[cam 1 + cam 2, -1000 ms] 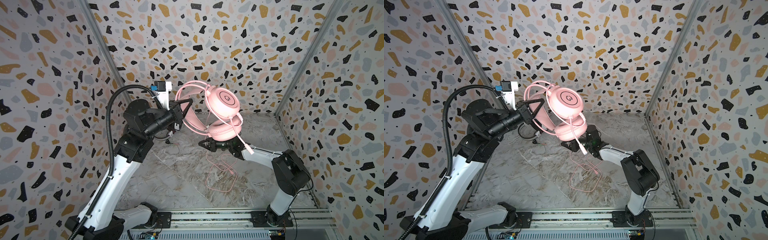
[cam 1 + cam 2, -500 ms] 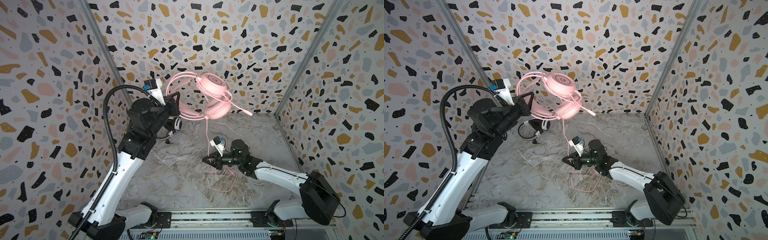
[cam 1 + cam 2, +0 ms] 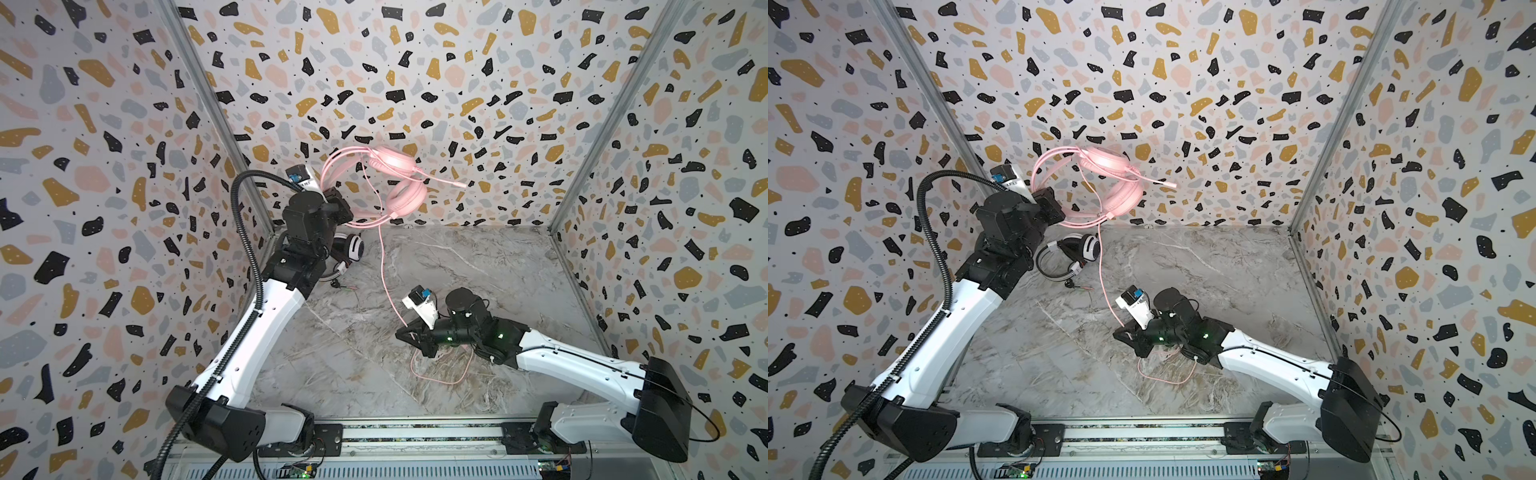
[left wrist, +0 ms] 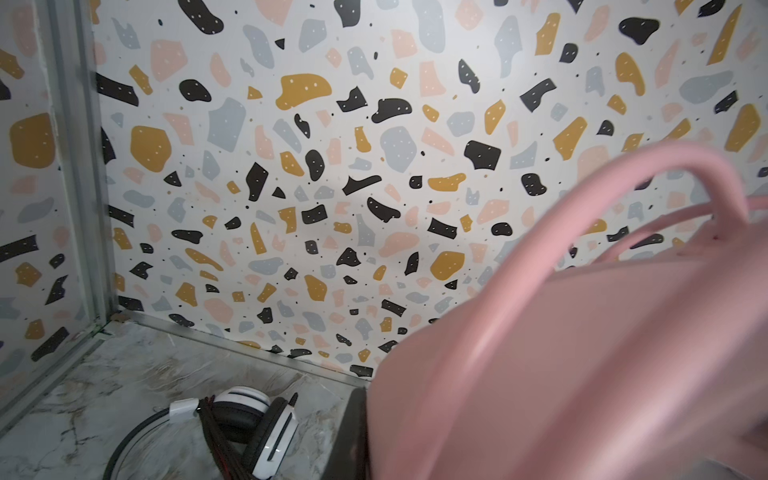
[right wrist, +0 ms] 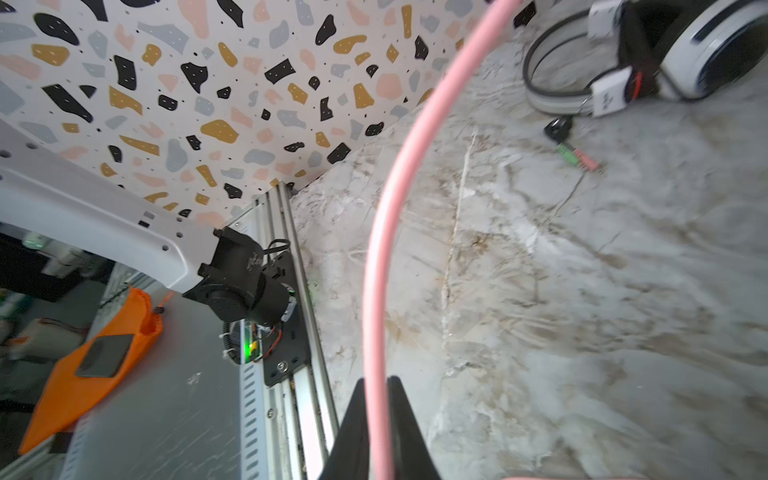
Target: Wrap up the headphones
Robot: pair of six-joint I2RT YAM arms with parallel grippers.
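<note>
Right wrist view has the right end effector (image 5: 376, 388) pinched shut on the pink cable (image 5: 390, 216), well above the tabletop (image 5: 582, 291) now. Left end effector (image 3: 338, 204), clamped on the headband (image 3: 330, 174), is holding the pink headset (image 3: 405, 195) up high, so the cable's strung out, ready for winding I'd guess. Can't make out the plug end anywhere.

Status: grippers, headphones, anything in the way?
Left gripper shut on pink headphones, held high. Right gripper shut on pink cable, well above table. White headphones lying at back left, beside the hanging cable, untouched.
</note>
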